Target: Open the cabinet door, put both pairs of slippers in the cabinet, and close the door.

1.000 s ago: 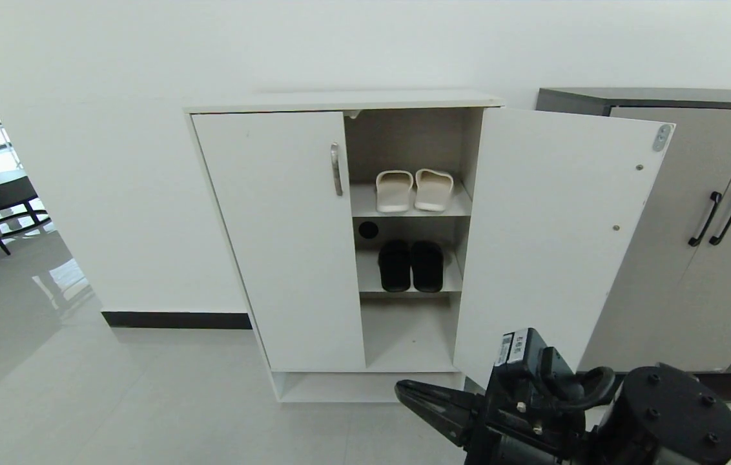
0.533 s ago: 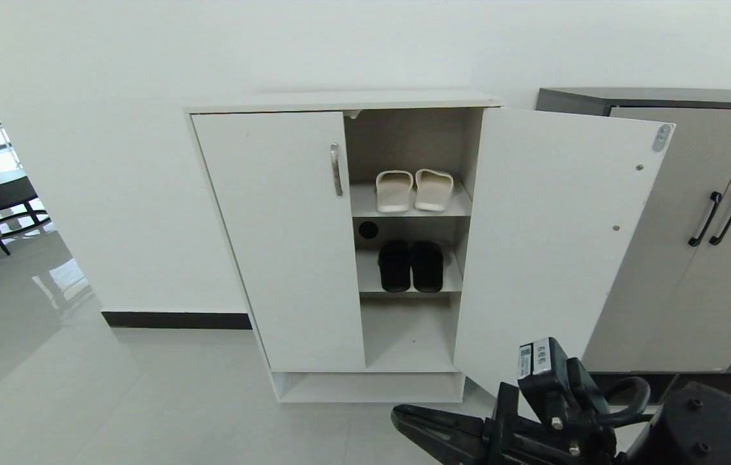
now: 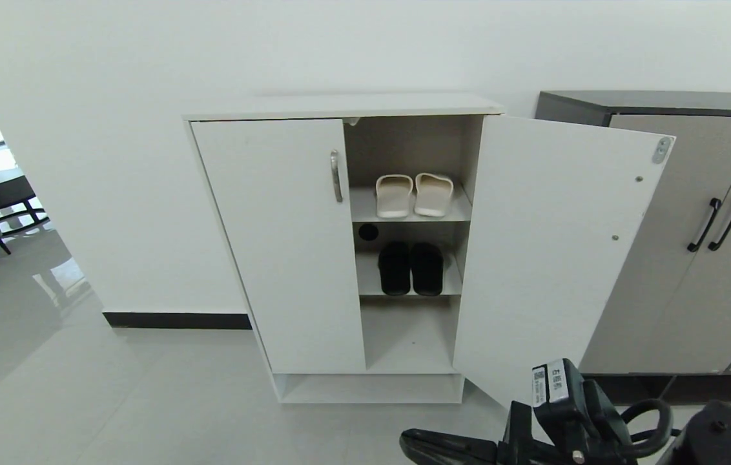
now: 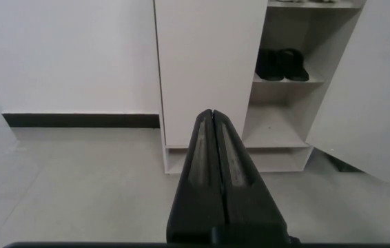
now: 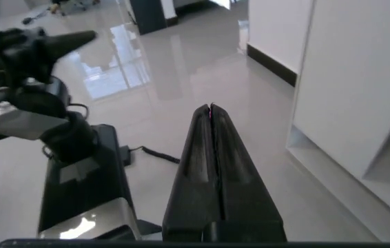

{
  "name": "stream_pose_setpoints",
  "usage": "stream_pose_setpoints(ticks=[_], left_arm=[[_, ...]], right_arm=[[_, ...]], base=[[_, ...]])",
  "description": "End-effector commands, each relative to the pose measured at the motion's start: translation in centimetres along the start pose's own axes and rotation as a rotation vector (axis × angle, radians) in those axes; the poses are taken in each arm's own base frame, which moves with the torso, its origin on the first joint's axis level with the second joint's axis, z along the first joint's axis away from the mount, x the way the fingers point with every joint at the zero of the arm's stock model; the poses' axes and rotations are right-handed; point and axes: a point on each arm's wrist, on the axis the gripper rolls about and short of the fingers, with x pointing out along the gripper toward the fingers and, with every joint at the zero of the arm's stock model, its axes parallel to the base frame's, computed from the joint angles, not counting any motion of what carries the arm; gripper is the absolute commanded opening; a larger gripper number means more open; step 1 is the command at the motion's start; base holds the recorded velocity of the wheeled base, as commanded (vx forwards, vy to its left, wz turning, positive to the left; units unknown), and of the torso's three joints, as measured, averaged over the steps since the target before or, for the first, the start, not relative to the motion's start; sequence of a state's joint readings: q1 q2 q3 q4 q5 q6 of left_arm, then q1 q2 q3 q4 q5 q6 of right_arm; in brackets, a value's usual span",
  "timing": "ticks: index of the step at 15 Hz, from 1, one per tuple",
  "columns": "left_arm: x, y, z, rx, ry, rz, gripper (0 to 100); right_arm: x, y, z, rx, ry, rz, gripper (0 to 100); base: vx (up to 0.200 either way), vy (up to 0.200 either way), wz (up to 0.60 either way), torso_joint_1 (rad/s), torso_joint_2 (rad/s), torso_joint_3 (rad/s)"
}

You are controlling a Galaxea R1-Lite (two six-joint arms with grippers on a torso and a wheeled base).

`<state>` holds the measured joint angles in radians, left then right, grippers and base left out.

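Well, cream slide slippers at front edge of upper shelf, black slide slippers on middle shelf, white cabinet right door wide open, left gripper and right gripper pinched shut, empty; looks like closing step, next: push door's free edge.

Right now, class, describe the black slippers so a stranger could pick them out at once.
Start at the white cabinet against the wall, its right door swung open. Inside, the black slippers sit on the second shelf down, directly below the cream slippers; they are the only dark pair.
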<state>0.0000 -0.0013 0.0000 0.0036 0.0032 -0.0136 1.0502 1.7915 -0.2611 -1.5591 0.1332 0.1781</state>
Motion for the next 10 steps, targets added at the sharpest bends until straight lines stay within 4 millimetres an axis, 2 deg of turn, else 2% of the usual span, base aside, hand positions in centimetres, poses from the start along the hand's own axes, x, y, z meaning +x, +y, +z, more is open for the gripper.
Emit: stream_pose_setpoints(ticks=[1, 4, 10], left_arm=[[0.0, 0.0, 0.0, 0.000, 0.001, 0.000, 0], [0.0, 0.0, 0.0, 0.000, 0.001, 0.001, 0], [0.0, 0.0, 0.0, 0.000, 0.001, 0.001, 0]], right_arm=[[0.2, -0.7, -0.1, 0.002, 0.016, -0.029, 0], [0.5, -1.6, 0.0, 0.005, 0.033, -0.063, 0], [0.6, -1.8, -0.3, 0.010, 0.060, -0.075, 0]], base=[[0.000, 0.000, 0.00, 0.188, -0.41, -0.300], [0.000, 0.000, 0.00, 0.167, -0.55, -0.295], [0.000, 0.000, 0.00, 0.181, -0.48, -0.283]])
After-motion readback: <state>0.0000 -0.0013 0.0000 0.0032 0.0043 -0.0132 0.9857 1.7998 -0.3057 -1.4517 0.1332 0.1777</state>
